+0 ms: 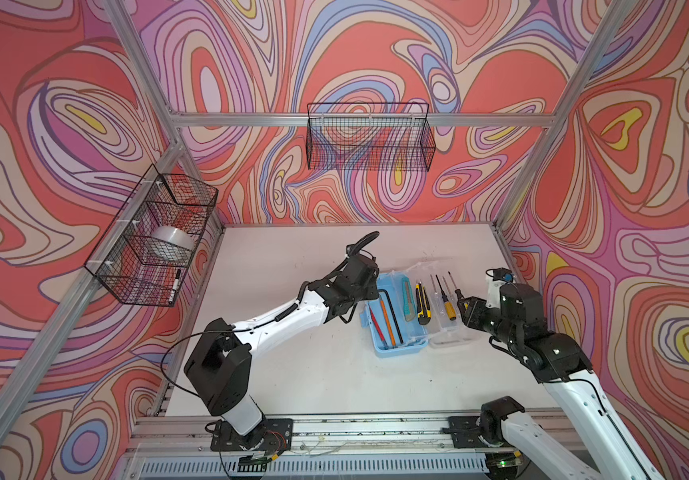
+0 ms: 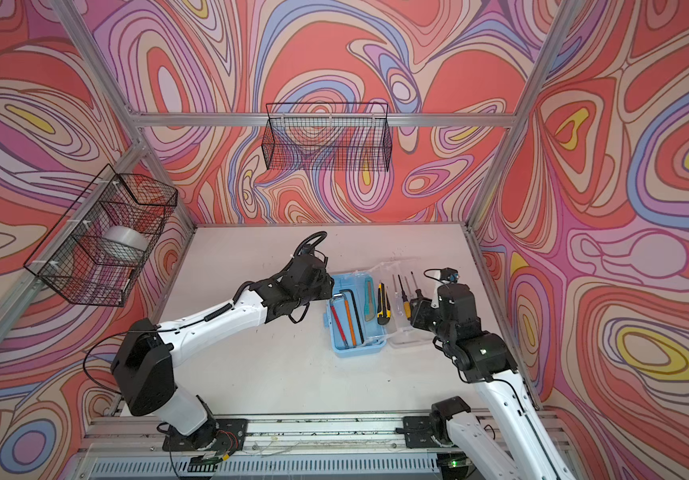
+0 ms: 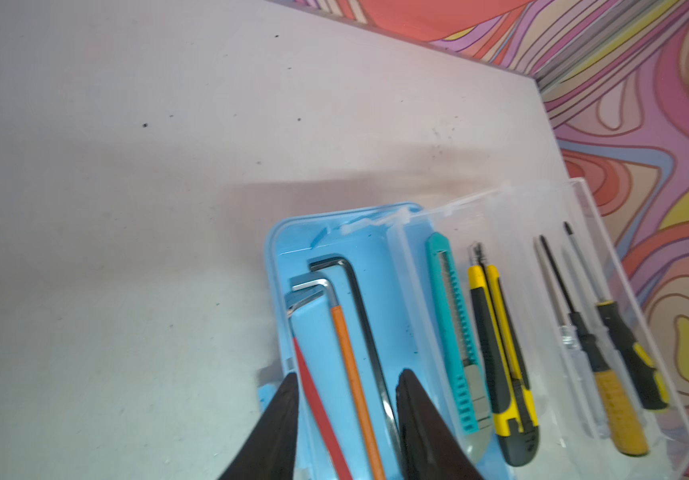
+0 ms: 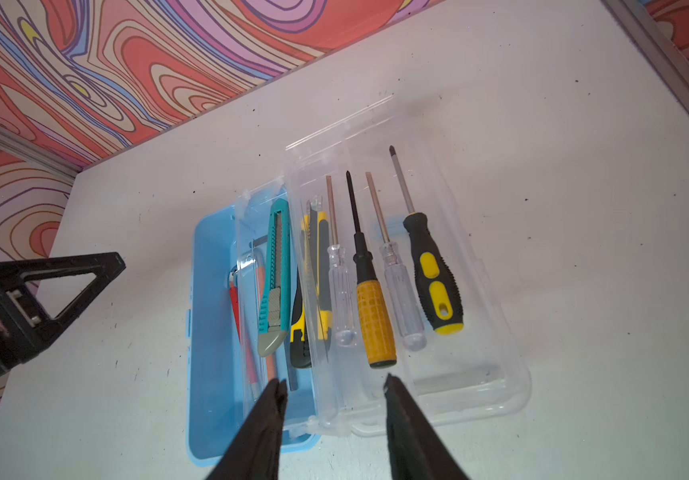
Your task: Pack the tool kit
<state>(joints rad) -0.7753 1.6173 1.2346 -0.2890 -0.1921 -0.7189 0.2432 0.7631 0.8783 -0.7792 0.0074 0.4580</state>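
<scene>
White tabletop (image 1: 292, 374): the tool kit (image 1: 396, 351) lies open between my 2 claws, long axis running away from my bases. My left claw (image 3: 347, 374) hangs spread over it, gripping nothing; my right claw (image 4: 334, 379), spread and empty, sits nearer the clear lid (image 1: 450, 334).

Four screwdrivers (image 4: 342, 291) (image 4: 374, 316) (image 4: 403, 295) (image 4: 434, 274), count them: two clear-handled, one yellow-handled, one black-and-yellow. Two utility knives (image 3: 452, 324) (image 3: 500, 353), one teal, one yellow-and-black; two hex keys (image 3: 330, 262) (image 3: 311, 286) plainly, perhaps a third half hidden. One orange stick (image 3: 355, 382), one red stick (image 3: 317, 399), two black wire baskets (image 1: 369, 153) (image 1: 147, 286).
</scene>
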